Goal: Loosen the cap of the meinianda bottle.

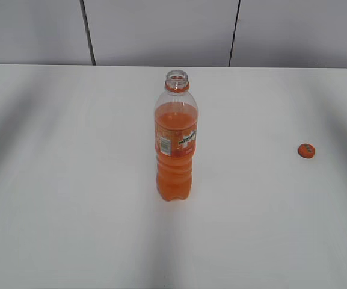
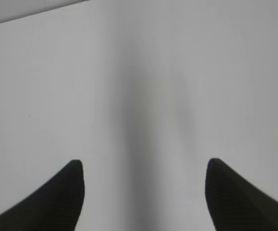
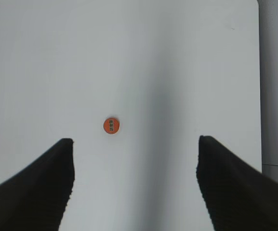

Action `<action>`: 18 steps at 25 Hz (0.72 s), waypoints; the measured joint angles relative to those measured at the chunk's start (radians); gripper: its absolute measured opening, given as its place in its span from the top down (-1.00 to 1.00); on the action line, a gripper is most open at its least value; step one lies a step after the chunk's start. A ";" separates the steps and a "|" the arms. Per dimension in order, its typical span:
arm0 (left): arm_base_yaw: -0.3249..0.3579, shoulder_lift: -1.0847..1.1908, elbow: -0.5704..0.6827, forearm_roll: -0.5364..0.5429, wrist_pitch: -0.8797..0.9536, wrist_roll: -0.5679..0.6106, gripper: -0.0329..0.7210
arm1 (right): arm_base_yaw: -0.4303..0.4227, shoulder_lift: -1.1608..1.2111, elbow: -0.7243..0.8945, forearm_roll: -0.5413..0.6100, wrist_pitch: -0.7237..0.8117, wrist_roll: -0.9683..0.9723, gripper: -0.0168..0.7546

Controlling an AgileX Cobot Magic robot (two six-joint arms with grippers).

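One cap [image 1: 306, 150] off, well apart from upright meinianda bottle [image 1: 176, 141].

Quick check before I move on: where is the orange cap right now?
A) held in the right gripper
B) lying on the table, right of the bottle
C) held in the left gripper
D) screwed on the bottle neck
B: the cap lies on the table, well right of the meinianda bottle, whose mouth is open; both grippers are empty.
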 joint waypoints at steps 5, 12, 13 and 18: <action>0.000 -0.071 0.066 -0.027 0.000 0.000 -0.36 | 0.000 -0.073 0.087 0.001 0.000 0.000 -0.58; 0.000 -0.154 0.261 -0.041 0.000 0.000 -0.36 | 0.000 -0.213 0.343 0.001 -0.008 0.000 -0.58; 0.000 -0.166 0.299 -0.052 -0.001 0.000 -0.36 | 0.000 -0.234 0.387 0.001 -0.015 0.000 -0.58; 0.000 -0.246 0.487 -0.099 -0.019 -0.007 -0.36 | 0.000 -0.323 0.578 0.000 -0.066 -0.001 -0.58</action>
